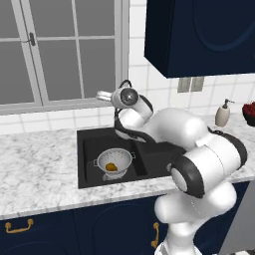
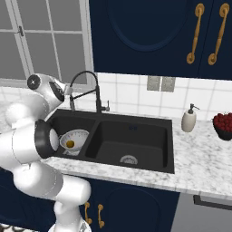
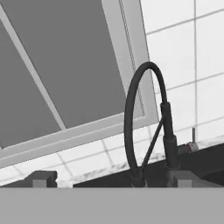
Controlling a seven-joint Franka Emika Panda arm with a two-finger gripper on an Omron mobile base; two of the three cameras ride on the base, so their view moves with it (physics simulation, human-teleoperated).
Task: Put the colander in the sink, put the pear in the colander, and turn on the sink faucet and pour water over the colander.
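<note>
Pear (image 1: 111, 167) in colander (image 1: 115, 159), colander in sink (image 2: 136, 131); faucet (image 2: 88, 86) untouched, no water; claw (image 3: 111, 178) wide, empty.

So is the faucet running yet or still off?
Off. No blue stream falls from the sink faucet, and the colander with the pear sits dry-looking in the sink.

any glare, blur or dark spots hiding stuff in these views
Left base view: flat even light, no glare; the arm covers the right basin of the sink. Right base view: the black basins are dark yet the pear in the colander reads clearly. Hand view: slightly soft, tilted; the faucet stands out against pale tiles.
</note>
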